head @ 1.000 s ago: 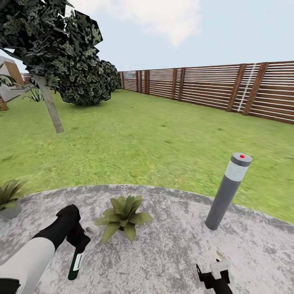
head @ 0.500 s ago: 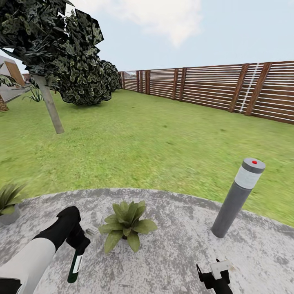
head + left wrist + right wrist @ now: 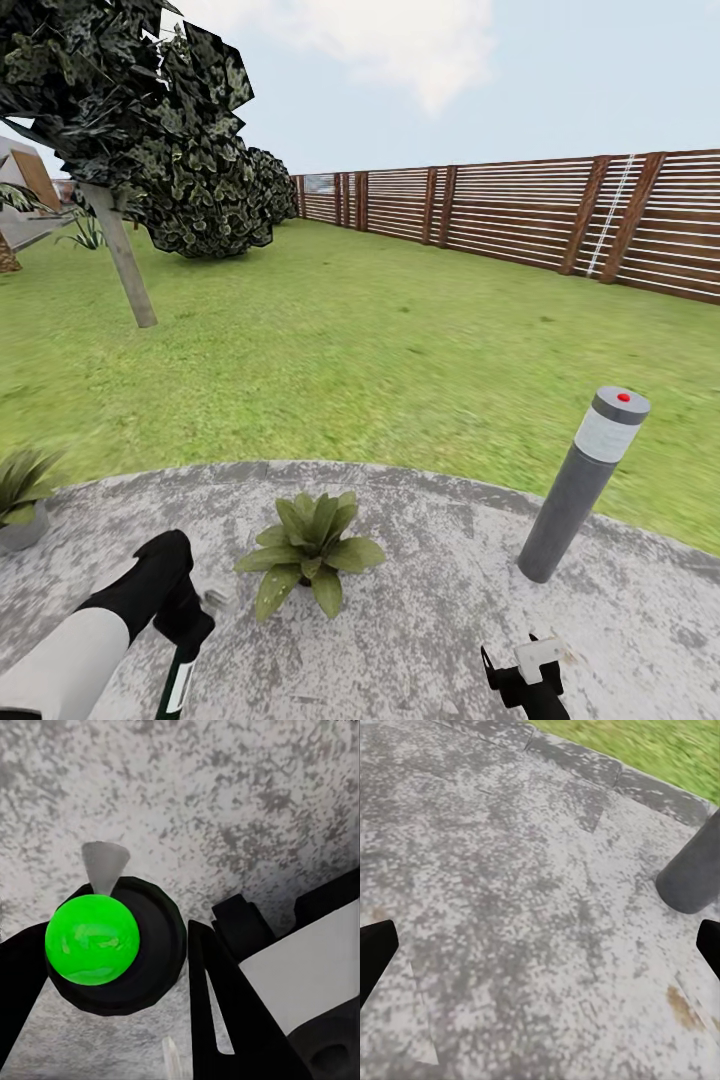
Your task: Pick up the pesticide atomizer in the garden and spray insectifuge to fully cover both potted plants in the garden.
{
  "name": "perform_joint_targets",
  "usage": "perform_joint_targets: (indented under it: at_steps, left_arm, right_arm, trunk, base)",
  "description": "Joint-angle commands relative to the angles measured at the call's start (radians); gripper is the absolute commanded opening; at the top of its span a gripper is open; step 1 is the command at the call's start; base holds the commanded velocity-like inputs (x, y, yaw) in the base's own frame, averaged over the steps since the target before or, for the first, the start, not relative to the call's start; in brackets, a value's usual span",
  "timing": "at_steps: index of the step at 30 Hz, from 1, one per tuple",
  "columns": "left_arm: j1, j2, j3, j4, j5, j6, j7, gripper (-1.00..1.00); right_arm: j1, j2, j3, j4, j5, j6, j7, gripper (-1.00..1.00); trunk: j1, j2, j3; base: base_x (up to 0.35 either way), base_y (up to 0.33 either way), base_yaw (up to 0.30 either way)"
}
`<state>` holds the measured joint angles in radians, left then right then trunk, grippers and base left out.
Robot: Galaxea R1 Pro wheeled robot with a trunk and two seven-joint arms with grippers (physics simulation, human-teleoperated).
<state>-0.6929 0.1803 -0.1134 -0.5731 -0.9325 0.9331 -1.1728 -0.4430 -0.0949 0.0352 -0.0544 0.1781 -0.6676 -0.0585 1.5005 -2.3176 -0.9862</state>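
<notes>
Grey stone patio in the garden carries the nearer potted plant, beside which the left gripper, jaws clamped on the pesticide atomizer, probably needs aiming to spray; right gripper spread, empty.

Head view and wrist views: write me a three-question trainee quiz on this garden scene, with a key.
1. True or false: the left gripper has its jaws closed on the pesticide atomizer.
2. Multiple choice: the grey bollard lamp stands on
A) the lawn
B) the stone patio
C) a step by the fence
3. Fill in: the right gripper has its jaws ____, with nothing between them.

Key: 1 true; 2 B; 3 open.
</notes>
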Motion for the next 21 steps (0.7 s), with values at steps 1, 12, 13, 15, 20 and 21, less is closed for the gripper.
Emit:
perform_joint_targets:
  at_steps: [1, 12, 13, 15, 20, 21]
  left_arm:
    - [0.000, 0.001, -0.004, -0.005, -0.008, 0.006, -0.010, -1.00]
    - [-0.009, -0.008, -0.002, -0.121, -0.006, 0.011, -0.021, -1.00]
    - [-0.010, -0.007, -0.002, -0.121, -0.006, 0.011, -0.022, -1.00]
    - [-0.009, -0.007, 0.000, -0.120, -0.006, 0.011, -0.024, -1.00]
    - [-0.002, -0.001, -0.001, -0.107, -0.006, 0.007, -0.015, -1.00]
    - [0.003, 0.000, -0.002, -0.102, -0.006, 0.007, -0.014, -1.00]
  right_arm:
    - [0.000, 0.000, 0.003, 0.001, 0.006, -0.002, -0.006, 1.00]
    - [0.000, 0.000, 0.003, 0.001, 0.006, -0.001, -0.006, 1.00]
    - [0.000, 0.000, 0.003, 0.001, 0.006, -0.001, -0.006, 1.00]
    - [0.000, 0.000, 0.003, 0.001, 0.006, -0.001, -0.007, 1.00]
    - [-0.001, 0.000, 0.003, 0.001, 0.006, -0.001, -0.007, 1.00]
    - [0.000, 0.000, 0.003, 0.001, 0.006, -0.001, -0.007, 1.00]
  trunk:
    - [0.000, 0.000, -0.001]
    - [0.000, 0.000, -0.001]
    - [0.000, 0.000, -0.001]
    - [0.000, 0.000, -0.001]
    - [0.000, 0.000, -0.001]
    - [0.000, 0.000, -0.001]
  base:
    - [0.000, 0.000, 0.000]
    - [0.000, 0.000, 0.000]
    - [0.000, 0.000, 0.000]
    - [0.000, 0.000, 0.000]
    - [0.000, 0.000, 0.000]
    - [0.000, 0.000, 0.000]
